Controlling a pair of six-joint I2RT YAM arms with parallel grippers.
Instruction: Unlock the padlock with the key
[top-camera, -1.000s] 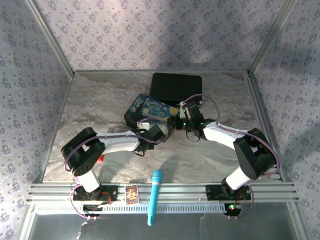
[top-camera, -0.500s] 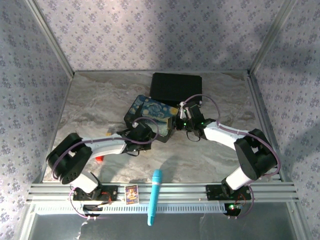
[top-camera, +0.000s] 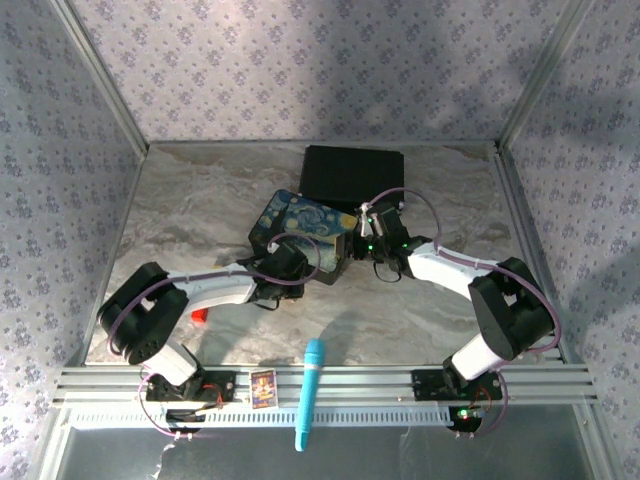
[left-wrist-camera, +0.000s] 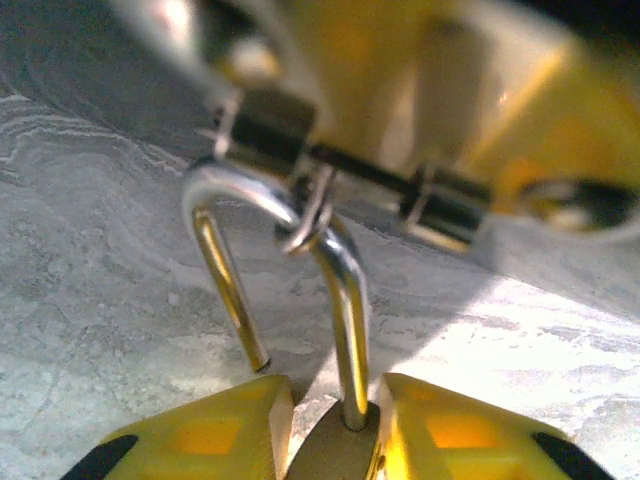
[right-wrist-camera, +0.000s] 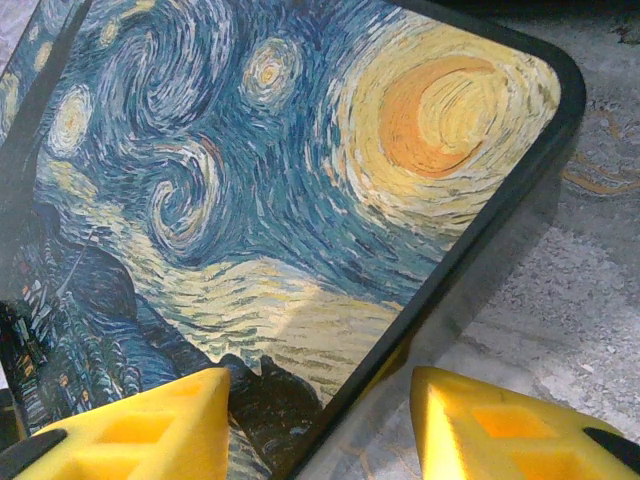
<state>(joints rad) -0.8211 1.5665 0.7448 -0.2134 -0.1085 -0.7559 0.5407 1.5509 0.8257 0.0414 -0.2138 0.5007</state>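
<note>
Flanking padlock (left-wrist-camera: 323, 462) (one shackle leg free): left claw (left-wrist-camera: 330, 405).

Dim overhead light; blurred, glary left wrist close-up.

Padlock (left-wrist-camera: 328, 462) is tiny, brass body down low, standing upright over the marbled surface (left-wrist-camera: 100, 300). Its silvery shackle (left-wrist-camera: 345, 300) is popped open: long leg in the body, short leg hanging free, hooked through a small wire ring (left-wrist-camera: 305, 235).

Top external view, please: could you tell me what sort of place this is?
Probably a staged robot test cell: patterned backdrop walls, an aluminium frame, and a left arm and right arm bolted to a slotted rail edging the marble-look table.
</note>
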